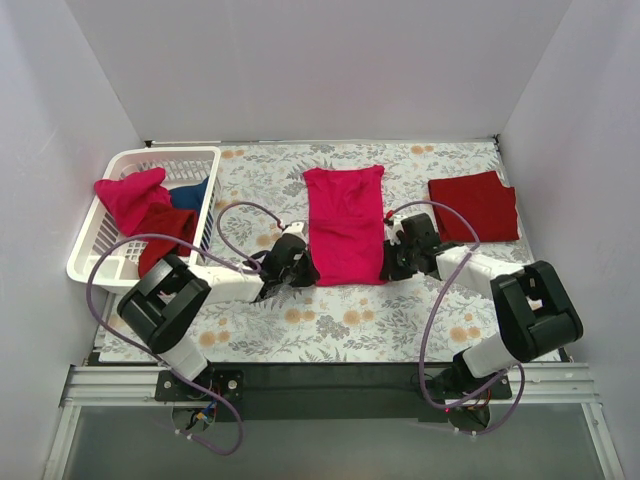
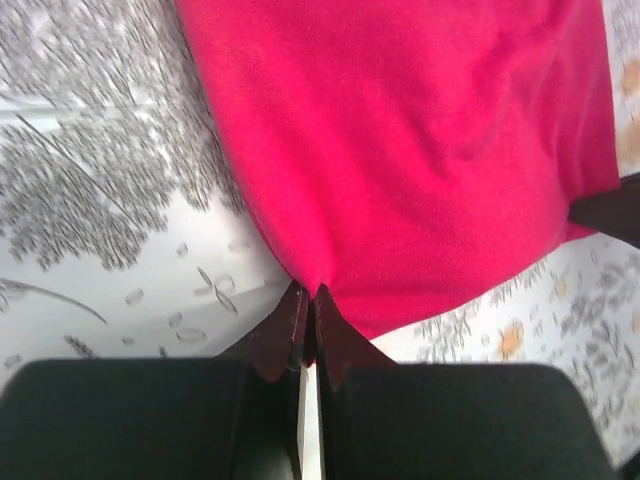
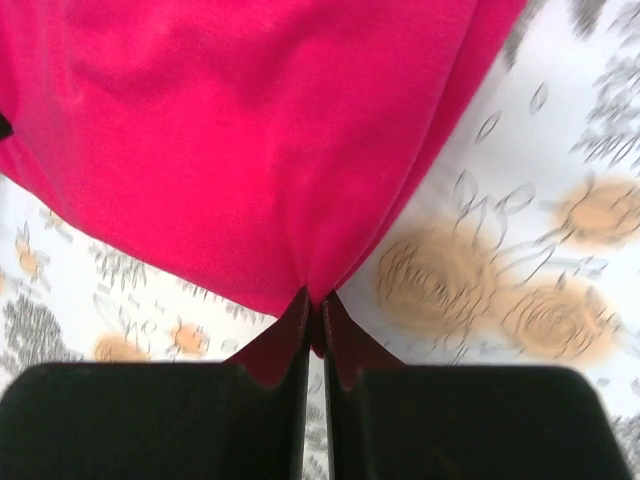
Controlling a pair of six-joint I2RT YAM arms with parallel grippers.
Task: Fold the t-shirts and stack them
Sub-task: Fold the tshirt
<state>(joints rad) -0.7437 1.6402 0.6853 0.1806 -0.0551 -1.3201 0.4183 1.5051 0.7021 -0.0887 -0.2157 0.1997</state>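
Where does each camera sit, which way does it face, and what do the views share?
Top external: above and behind the bases, looking down at the table, both arms, the basket and folded maroon shirt.
Left wrist: on the left arm, looking along the left claw, shut on an edge of the pink shirt.
Right wrist: likewise along the right claw, pinching the same shirt.
Shared: all three show the pink shirt on the floral table.

Plain pale walls (image 1: 320, 70) enclose three sides; a floral-printed tabletop (image 1: 330, 330) lies evenly lit.
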